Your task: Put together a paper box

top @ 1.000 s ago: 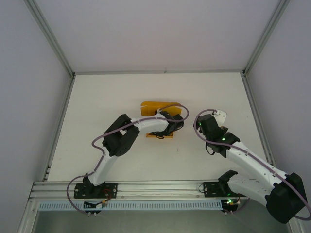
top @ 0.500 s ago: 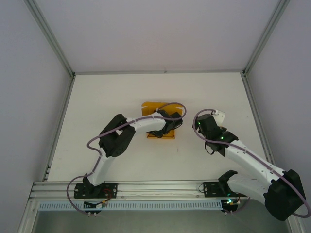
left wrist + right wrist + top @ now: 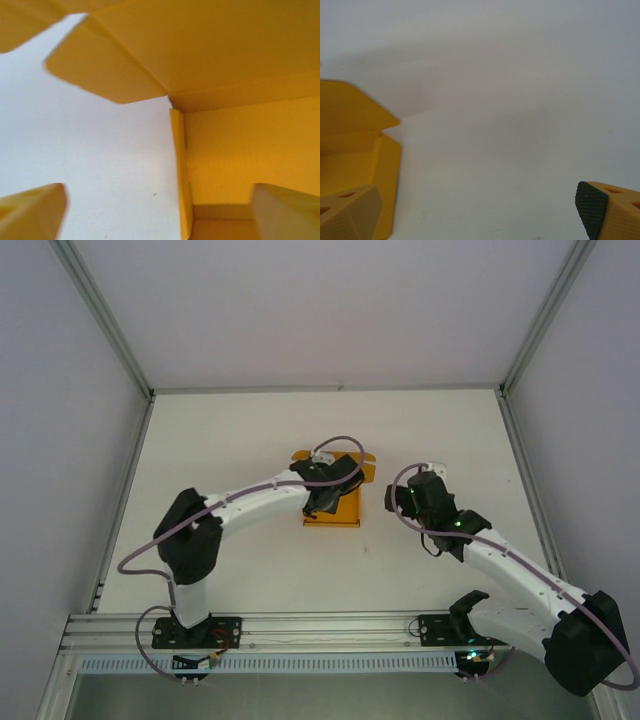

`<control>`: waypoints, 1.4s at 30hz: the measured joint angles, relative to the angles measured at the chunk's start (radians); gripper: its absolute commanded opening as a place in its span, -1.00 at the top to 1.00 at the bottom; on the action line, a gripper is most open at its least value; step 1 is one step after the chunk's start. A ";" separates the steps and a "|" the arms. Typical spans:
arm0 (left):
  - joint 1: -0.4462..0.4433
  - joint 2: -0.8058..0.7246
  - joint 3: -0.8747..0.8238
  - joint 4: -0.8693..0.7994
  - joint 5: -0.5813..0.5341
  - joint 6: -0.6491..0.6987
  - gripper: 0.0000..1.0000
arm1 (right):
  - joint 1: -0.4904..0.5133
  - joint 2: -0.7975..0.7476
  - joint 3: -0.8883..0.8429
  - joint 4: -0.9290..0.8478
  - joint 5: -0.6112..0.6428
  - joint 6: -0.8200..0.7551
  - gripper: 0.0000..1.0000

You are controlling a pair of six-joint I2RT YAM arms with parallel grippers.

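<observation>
The paper box [image 3: 346, 508] is an orange-yellow card shape, partly folded, lying at mid-table. My left gripper [image 3: 322, 500] hangs over it from above, hiding much of it. In the left wrist view the box's inside wall [image 3: 240, 150] and a rounded flap [image 3: 100, 70] loom close. My left gripper [image 3: 157, 215] is open, straddling an upright card edge [image 3: 177, 170] without touching it. My right gripper [image 3: 392, 500] stands just right of the box. In the right wrist view it [image 3: 480, 212] is open over bare table, and a box corner [image 3: 350, 150] lies beside its left finger [image 3: 347, 210].
The white table [image 3: 450, 430] is walled by grey panels and aluminium frame posts [image 3: 100, 315]. A metal rail [image 3: 320, 625] carrying both arm bases runs along the near edge. Purple cables loop off both arms.
The left arm's elbow has swung out to the left and its gripper has shifted over the box. The right gripper has turned and edged left towards the box.
</observation>
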 measured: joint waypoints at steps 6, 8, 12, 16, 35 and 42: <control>0.106 -0.272 -0.142 0.141 0.153 0.217 -1.00 | -0.003 0.112 0.168 0.014 -0.216 -0.352 -1.00; 0.193 -0.344 -0.159 0.190 0.258 0.302 -1.00 | -0.003 0.161 0.242 0.007 -0.271 -0.474 -1.00; 0.352 -0.374 -0.158 0.265 0.444 0.473 -1.00 | -0.005 0.305 0.401 -0.037 -0.385 -0.738 -0.99; 0.393 -0.296 -0.132 0.264 0.597 0.632 -1.00 | -0.018 0.473 0.570 -0.151 -0.453 -0.901 -0.84; 0.414 0.007 0.121 0.104 0.764 1.022 -0.02 | -0.088 0.771 0.863 -0.483 -0.466 -1.212 0.30; 0.415 0.022 0.126 0.060 0.764 1.070 0.49 | -0.088 0.817 0.891 -0.526 -0.466 -1.233 0.57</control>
